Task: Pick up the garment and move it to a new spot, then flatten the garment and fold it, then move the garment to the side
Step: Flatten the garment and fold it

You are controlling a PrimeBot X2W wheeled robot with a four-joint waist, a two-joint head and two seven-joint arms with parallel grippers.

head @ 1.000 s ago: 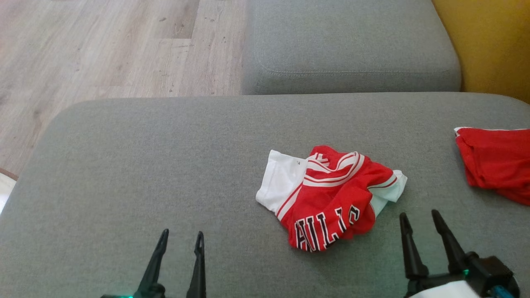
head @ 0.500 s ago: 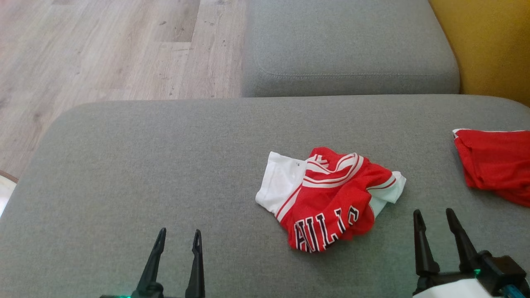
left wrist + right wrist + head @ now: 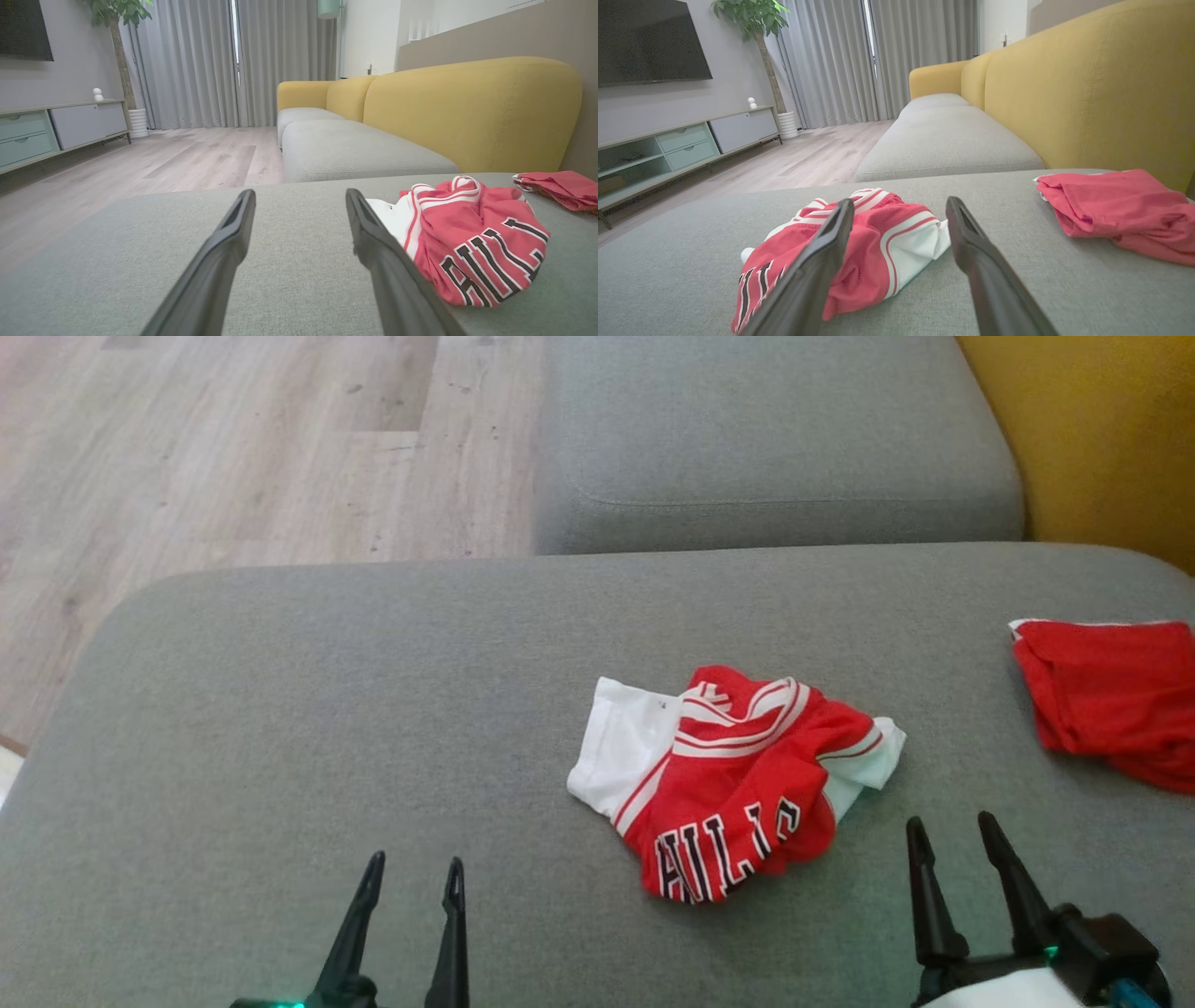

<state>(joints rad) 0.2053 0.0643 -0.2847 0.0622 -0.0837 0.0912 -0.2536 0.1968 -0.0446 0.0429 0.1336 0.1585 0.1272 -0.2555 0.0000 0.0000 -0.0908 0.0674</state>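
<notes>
The garment (image 3: 738,779) is a crumpled red and white jersey with black lettering, lying near the middle of the grey sofa cushion (image 3: 373,709). My left gripper (image 3: 413,870) stands open at the lower left, well to the left of the garment, with nothing between its fingers. My right gripper (image 3: 949,831) stands open at the lower right, just right of and nearer than the garment, also holding nothing. In the left wrist view the garment (image 3: 472,238) lies right of my fingers (image 3: 373,242). In the right wrist view the garment (image 3: 859,247) lies ahead and to the left.
A second red cloth (image 3: 1111,700) lies at the cushion's right edge, also in the right wrist view (image 3: 1120,212). Another grey seat cushion (image 3: 775,439) sits beyond, with the yellow backrest (image 3: 1111,439) on the right and wooden floor (image 3: 233,448) to the left.
The whole head view has shifted slightly, so the camera moved. The right gripper swayed a little right and then back. The garment lies as before and both grippers stay open.
</notes>
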